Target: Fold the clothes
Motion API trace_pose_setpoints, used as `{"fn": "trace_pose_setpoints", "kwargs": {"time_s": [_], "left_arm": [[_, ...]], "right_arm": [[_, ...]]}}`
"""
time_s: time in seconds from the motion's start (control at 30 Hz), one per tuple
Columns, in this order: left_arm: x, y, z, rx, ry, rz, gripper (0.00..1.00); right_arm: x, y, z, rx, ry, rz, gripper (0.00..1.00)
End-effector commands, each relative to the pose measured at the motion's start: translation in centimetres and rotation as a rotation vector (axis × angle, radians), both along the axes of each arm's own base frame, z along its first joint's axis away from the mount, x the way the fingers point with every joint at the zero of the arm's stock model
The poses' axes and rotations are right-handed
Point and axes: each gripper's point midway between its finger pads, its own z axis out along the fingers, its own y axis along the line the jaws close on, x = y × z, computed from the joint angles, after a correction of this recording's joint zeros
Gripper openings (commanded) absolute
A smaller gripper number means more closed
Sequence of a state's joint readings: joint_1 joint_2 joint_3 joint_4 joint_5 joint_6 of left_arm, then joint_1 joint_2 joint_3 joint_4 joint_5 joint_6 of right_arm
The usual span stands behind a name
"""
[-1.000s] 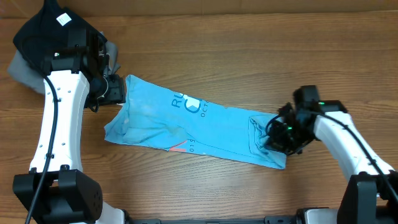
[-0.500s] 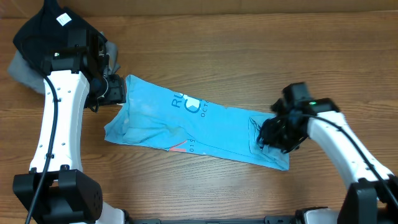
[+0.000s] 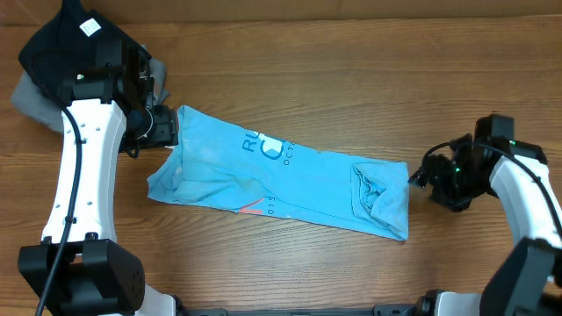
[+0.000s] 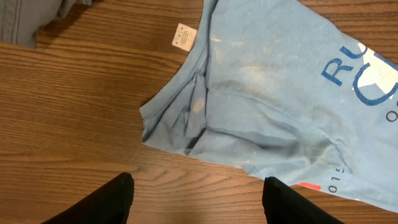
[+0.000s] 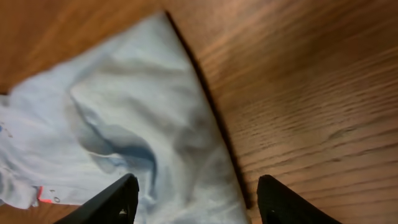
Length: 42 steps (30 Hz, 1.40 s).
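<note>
The clothes, a sky-blue T-shirt (image 3: 281,180) with blue lettering, lie folded into a long band slanting across the table's middle. Its white neck tag (image 4: 183,35) shows by the collar, and its right end (image 5: 143,124) is bunched into creases. My left gripper (image 3: 167,127) is at the band's upper left corner. In the left wrist view it (image 4: 199,190) stands open over bare wood, short of the cloth. My right gripper (image 3: 421,175) sits just right of the band's right end. It (image 5: 196,196) is open, with the shirt's edge lying loose below the fingers.
A black folded garment (image 3: 61,44) with a white tag lies on a grey folded garment (image 3: 25,101) at the table's back left corner, right behind my left arm. A grey edge (image 4: 31,18) shows in the left wrist view. Bare wood (image 3: 351,79) surrounds the shirt.
My right gripper opened, let go of the shirt's right end and drew back to the right. The cloth now lies on the table. The left arm has not moved.
</note>
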State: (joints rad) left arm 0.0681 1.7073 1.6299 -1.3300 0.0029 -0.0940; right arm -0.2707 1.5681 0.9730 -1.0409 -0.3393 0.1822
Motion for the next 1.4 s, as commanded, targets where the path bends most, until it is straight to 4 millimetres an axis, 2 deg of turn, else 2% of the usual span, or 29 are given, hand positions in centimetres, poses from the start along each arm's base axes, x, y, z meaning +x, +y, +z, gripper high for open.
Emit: {"fn": "trace_pose_setpoints", "kwargs": {"time_s": [0.0, 0.17, 0.23, 0.33, 0.4, 0.43, 0.5, 0.6, 0.7, 0.8, 0.9, 1.0, 1.2, 1.37], "left_arm": [[0.2, 0.2, 1.1, 0.007, -0.038, -0.008, 0.69], [0.2, 0.2, 1.1, 0.007, -0.037, -0.008, 0.70], [0.2, 0.2, 1.1, 0.007, -0.037, -0.008, 0.70], [0.2, 0.2, 1.1, 0.007, -0.039, -0.008, 0.70], [0.2, 0.2, 1.1, 0.006, -0.039, -0.008, 0.70], [0.2, 0.2, 1.1, 0.006, -0.038, -0.008, 0.70], [0.2, 0.2, 1.1, 0.006, -0.038, -0.008, 0.70], [0.1, 0.2, 1.1, 0.006, -0.034, -0.008, 0.71], [0.1, 0.2, 1.1, 0.006, -0.032, -0.008, 0.71], [0.1, 0.2, 1.1, 0.006, -0.031, -0.008, 0.71], [0.1, 0.2, 1.1, 0.006, -0.033, -0.008, 0.71], [0.1, 0.2, 1.1, 0.007, -0.035, -0.008, 0.71], [0.1, 0.2, 1.1, 0.006, -0.034, -0.008, 0.71], [0.2, 0.2, 1.1, 0.006, -0.035, -0.008, 0.71]], "right_arm": [[-1.4, 1.2, -2.1, 0.068, 0.055, 0.030, 0.65], [-2.3, 2.2, -4.3, 0.117, 0.073, 0.011, 0.67], [-2.9, 2.4, -5.1, 0.121, 0.083, -0.006, 0.65], [-3.0, 3.4, -5.7, 0.175, 0.048, -0.004, 0.45], [-2.4, 4.8, -5.3, 0.262, -0.025, 0.043, 0.34], [-2.2, 5.5, -4.9, 0.308, -0.064, 0.069, 0.27], [-1.9, 5.9, -4.4, 0.340, -0.089, 0.083, 0.04], [-1.1, 5.0, -3.7, 0.323, -0.097, 0.045, 0.04], [-0.4, 2.0, -2.6, 0.221, -0.050, -0.071, 0.04], [-0.2, -1.2, -0.9, 0.083, -0.026, -0.112, 0.04], [-0.1, -3.3, 1.0, -0.031, -0.013, -0.128, 0.04], [0.2, -4.4, 2.5, -0.092, -0.022, -0.135, 0.04], [1.2, -3.7, 4.2, -0.104, -0.057, -0.133, 0.04], [2.3, 0.6, 4.3, -0.105, -0.083, -0.023, 0.04]]}}
